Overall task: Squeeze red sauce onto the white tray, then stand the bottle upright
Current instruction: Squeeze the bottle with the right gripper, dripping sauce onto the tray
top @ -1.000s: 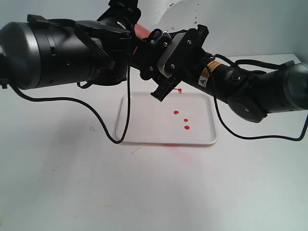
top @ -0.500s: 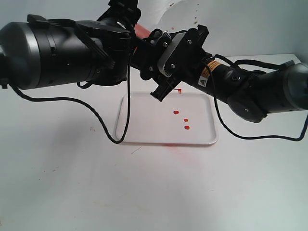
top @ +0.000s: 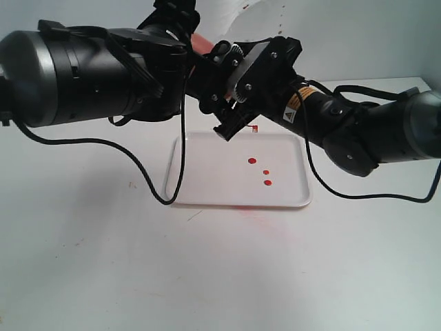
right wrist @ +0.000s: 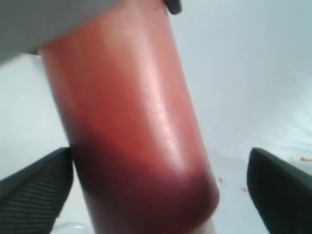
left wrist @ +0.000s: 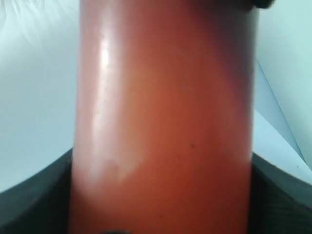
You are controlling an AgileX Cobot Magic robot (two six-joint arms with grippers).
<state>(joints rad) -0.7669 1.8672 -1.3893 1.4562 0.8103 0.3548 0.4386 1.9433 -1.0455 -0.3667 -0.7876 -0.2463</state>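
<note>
The orange-red squeeze bottle (left wrist: pixel 161 122) fills the left wrist view, with my left gripper (left wrist: pixel 163 195) shut on it, dark jaws pressed against both sides. In the exterior view only a patch of the bottle (top: pixel 201 43) shows between the two arms, held above the far edge of the white tray (top: pixel 207 186). My right gripper (right wrist: pixel 163 187) is open around the bottle (right wrist: pixel 131 122): one finger touches it, the other stands clear. A small red tip (top: pixel 255 129) hangs below the right gripper (top: pixel 224 117). Three drops of red sauce (top: pixel 266 172) lie on the tray.
A black cable (top: pixel 180 165) hangs from the left arm across the tray's left edge. A faint pinkish smear (top: pixel 241 207) marks the white table (top: pixel 103 262) in front of the tray. Red specks dot the backdrop (top: pixel 279 27).
My right gripper has shifted slightly and turned a little beside the bottle. The left arm, the tray and the three drops are unchanged.
</note>
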